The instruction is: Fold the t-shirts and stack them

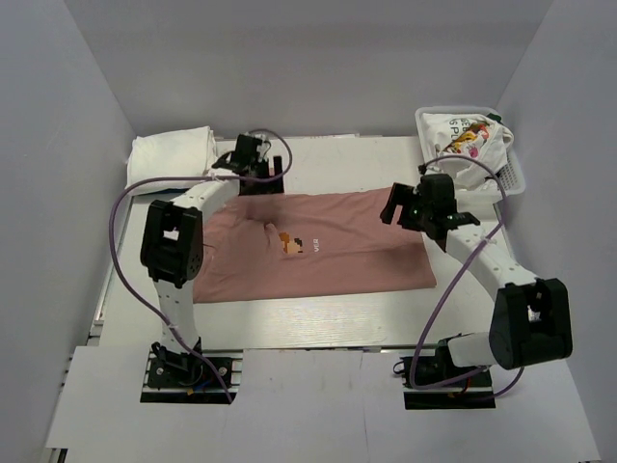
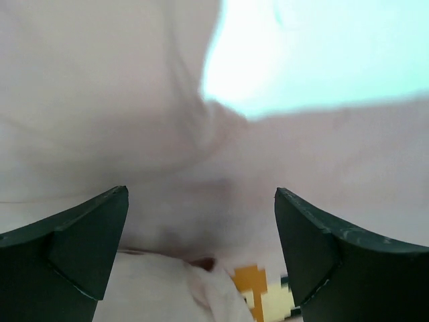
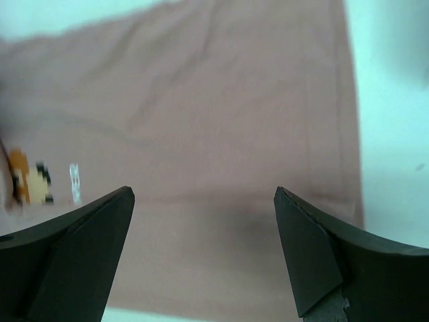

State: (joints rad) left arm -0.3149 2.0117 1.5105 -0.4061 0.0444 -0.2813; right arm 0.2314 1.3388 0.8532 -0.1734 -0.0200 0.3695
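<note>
The white desk (image 1: 318, 323) carries a dusty-pink cotton t-shirt (image 1: 357, 260) spread flat across its middle, between the two arms. In the desk's far right corner stands a white plastic mesh basket (image 1: 516, 178), and a crumpled white t-shirt with colourful print (image 1: 463, 135) spills over its rim. In the far left corner lies a folded stack of plain white t-shirts (image 1: 174, 152), just beside the left arm's wrist.

The left pincer (image 1: 262, 178) hangs over the pink shirt's far edge. Its fingers are spread wide with nothing between them. The right pincer (image 1: 400, 207) hovers above the shirt's right part, also released and holding nothing.

The overhead view alone shows the basket and the white stack. The wrist views show only pink cloth and bare desk. The small pixel-art print (image 1: 292, 243) sits near the shirt's middle, and each wrist camera catches its orange blocks at the frame's edge, blurred.
</note>
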